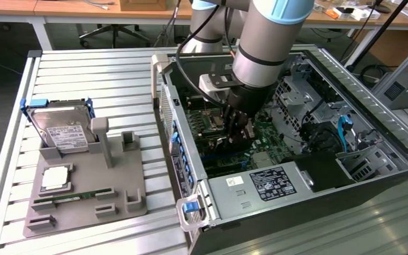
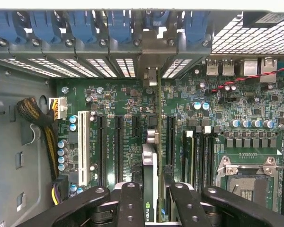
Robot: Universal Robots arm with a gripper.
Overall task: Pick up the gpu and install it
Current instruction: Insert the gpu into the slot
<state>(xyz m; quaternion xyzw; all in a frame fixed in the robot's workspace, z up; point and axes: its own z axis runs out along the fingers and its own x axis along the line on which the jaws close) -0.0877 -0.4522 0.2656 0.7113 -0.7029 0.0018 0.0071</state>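
The gpu (image 2: 150, 163) is a thin black card seen edge-on, with a green logo near the fingers and its silver end bracket (image 2: 151, 78) up against the case's rear slot openings. My gripper (image 2: 154, 189) is shut on it, one black finger on each face. The card stands upright over the green motherboard (image 2: 113, 99), in line with the black expansion slots (image 2: 118, 146); I cannot tell whether it is seated. In the exterior view my gripper (image 1: 236, 133) reaches down inside the open computer case (image 1: 261, 186) with the gpu (image 1: 225, 142) below it.
A row of blue slot latches (image 2: 80, 23) runs along the case's rear wall. A white slot (image 2: 83, 146), the processor socket (image 2: 248, 175) and sleeved cables (image 2: 42, 123) flank the card. Outside the case, a grey fixture (image 1: 83, 204) holds a hard drive (image 1: 62, 130) and a memory stick (image 1: 73, 197).
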